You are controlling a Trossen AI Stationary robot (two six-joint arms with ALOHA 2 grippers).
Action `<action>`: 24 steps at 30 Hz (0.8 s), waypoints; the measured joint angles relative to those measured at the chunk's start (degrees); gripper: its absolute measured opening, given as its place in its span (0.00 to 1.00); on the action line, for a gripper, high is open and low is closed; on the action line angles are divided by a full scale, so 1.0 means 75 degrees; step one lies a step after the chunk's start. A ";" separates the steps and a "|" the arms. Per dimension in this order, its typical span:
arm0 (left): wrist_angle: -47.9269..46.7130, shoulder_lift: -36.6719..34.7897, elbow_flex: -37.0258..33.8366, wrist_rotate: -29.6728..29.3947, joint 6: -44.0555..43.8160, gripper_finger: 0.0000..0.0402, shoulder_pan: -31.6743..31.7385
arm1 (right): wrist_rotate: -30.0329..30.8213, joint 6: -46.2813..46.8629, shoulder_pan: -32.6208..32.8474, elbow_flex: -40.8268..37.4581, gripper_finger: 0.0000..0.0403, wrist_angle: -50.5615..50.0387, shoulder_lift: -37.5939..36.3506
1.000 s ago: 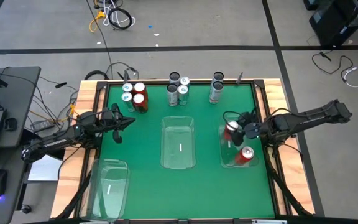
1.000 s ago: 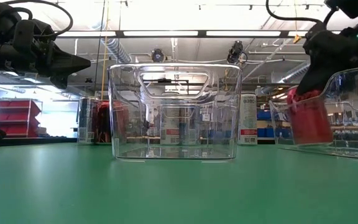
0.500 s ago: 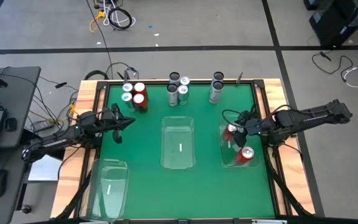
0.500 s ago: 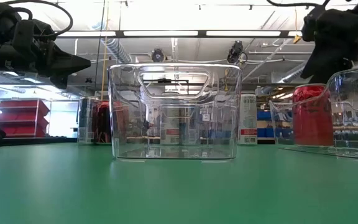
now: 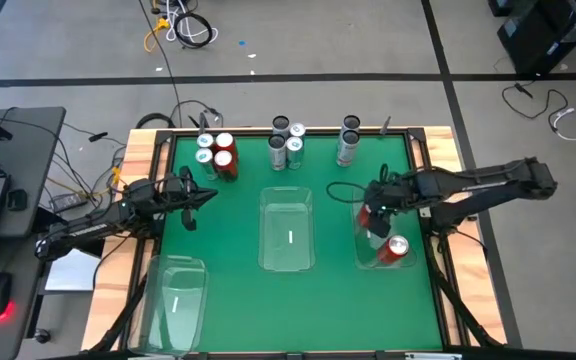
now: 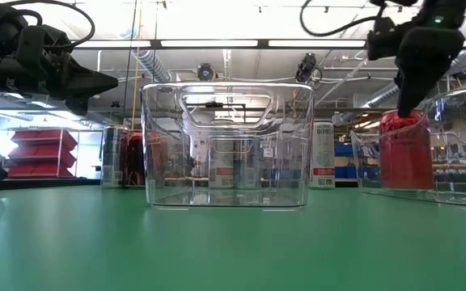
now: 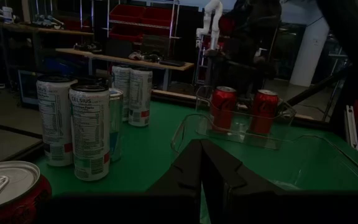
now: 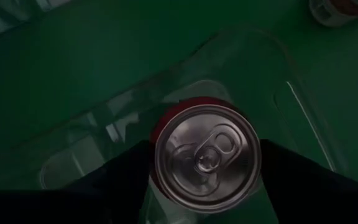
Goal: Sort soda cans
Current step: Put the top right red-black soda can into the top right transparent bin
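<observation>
Red cans are the only ones sorted so far: two of them stand upright in the clear right bin (image 5: 372, 262), one red can (image 5: 398, 247) toward its near end and the other red can (image 5: 372, 217) toward its far end. The right gripper (image 5: 371, 203) hangs just above that far can, its fingers spread to either side of the lid and, in the low view, clear of the can top, so the can appears already set down rather than held. The middle bin (image 5: 287, 229) and the near-left bin (image 5: 174, 300) hold nothing that can be seen. Along the far edge of the green bench (image 5: 228, 240) wait the unsorted cans: a left cluster (image 5: 215, 153) of two red and two pale-topped cans, a middle cluster (image 5: 286, 144) of four silver and grey cans, and a pair (image 5: 349, 140) further right. The left gripper (image 5: 210, 195) hovers above the bench near the left cluster, fingers pressed together and holding nothing. By this count roughly ten cans are left, and two bins have yet to receive any.
</observation>
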 joint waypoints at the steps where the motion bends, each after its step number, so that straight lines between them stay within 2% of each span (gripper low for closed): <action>1: 0.0000 0.0000 0.0003 -0.0003 0.0000 0.03 -0.0003 | -0.0109 -0.0106 -0.0066 0.0128 0.65 -0.0056 0.0136; 5: 0.0000 0.0001 0.0001 -0.0001 -0.0001 0.03 0.0000 | -0.0499 -0.0322 -0.0314 0.0581 0.57 -0.0430 0.0537; 9: 0.0000 0.0000 0.0001 -0.0001 -0.0002 0.03 -0.0001 | -0.0828 -0.0435 -0.0526 0.0873 0.57 -0.0897 0.0700; 18: 0.0000 0.0000 0.0001 -0.0002 -0.0001 0.03 0.0000 | -0.0912 -0.0332 -0.0787 0.1250 0.88 -0.1125 0.0689; 21: 0.0000 0.0000 0.0002 0.0000 0.0000 0.03 -0.0002 | -0.0927 -0.0348 -0.0834 0.1257 0.94 -0.1243 0.0697; 24: 0.0000 0.0002 0.0003 -0.0003 0.0000 0.03 -0.0003 | -0.0983 -0.0517 -0.0856 0.1258 0.95 -0.1278 0.0837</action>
